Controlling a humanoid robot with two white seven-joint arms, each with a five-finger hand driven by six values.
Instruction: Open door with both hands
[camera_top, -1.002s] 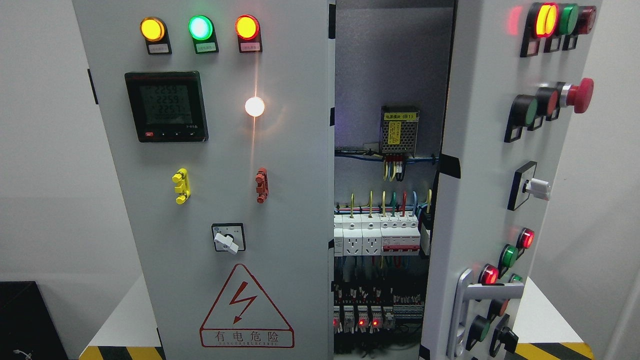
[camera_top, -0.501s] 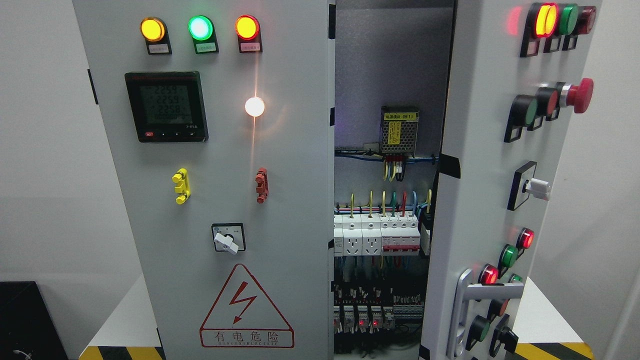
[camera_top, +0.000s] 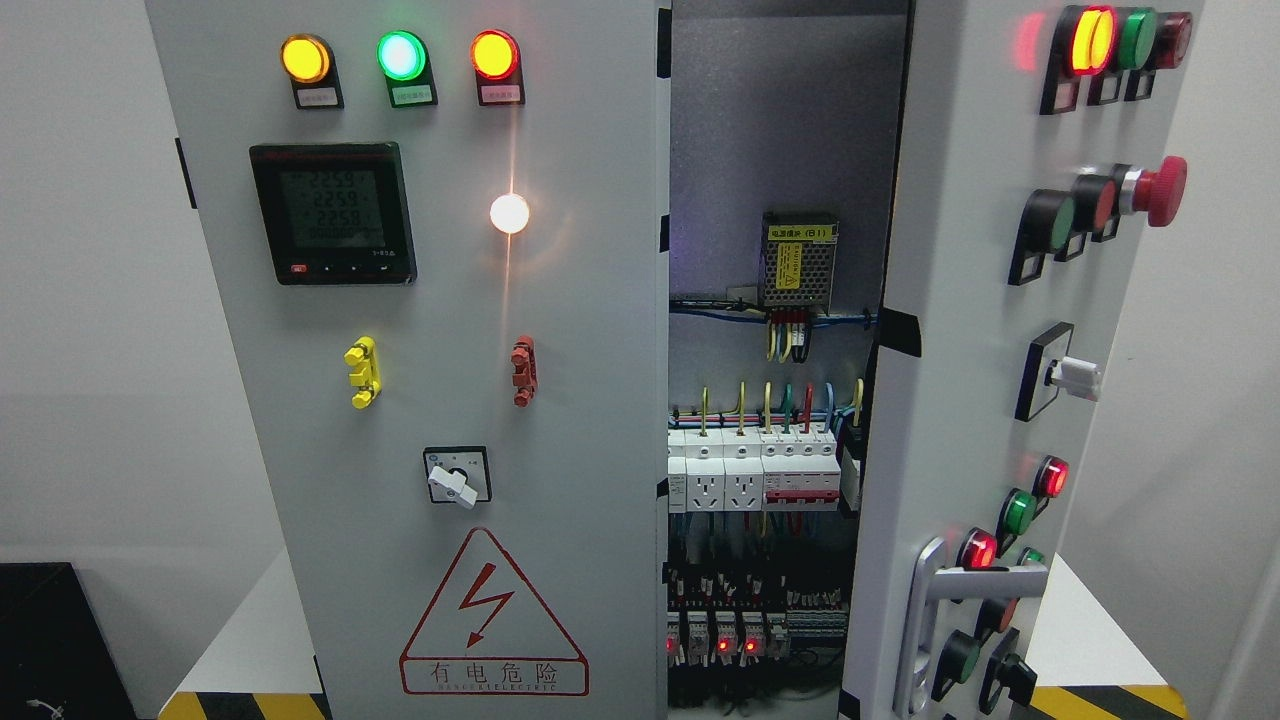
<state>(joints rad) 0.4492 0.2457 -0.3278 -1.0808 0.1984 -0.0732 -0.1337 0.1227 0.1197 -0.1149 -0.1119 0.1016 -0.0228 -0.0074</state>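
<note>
A grey electrical cabinet fills the head view. Its left door (camera_top: 440, 380) faces me flat and looks closed; it carries three lit lamps, a digital meter (camera_top: 332, 212) and a red warning triangle (camera_top: 490, 620). The right door (camera_top: 960, 330) is swung outward, edge toward me, with a silver lever handle (camera_top: 965, 585) low on it and rows of buttons. Between the doors the interior (camera_top: 770, 400) shows, with white breakers and coloured wires. Neither of my hands or arms appears in the frame.
The cabinet stands on a white platform (camera_top: 240, 640) edged with yellow-black hazard tape (camera_top: 235, 706). A black box (camera_top: 55, 640) sits at the lower left. A red mushroom stop button (camera_top: 1160, 190) and a white knob (camera_top: 1075, 378) stick out from the right door.
Only the meter's last digits differ; both doors stay where they were.
</note>
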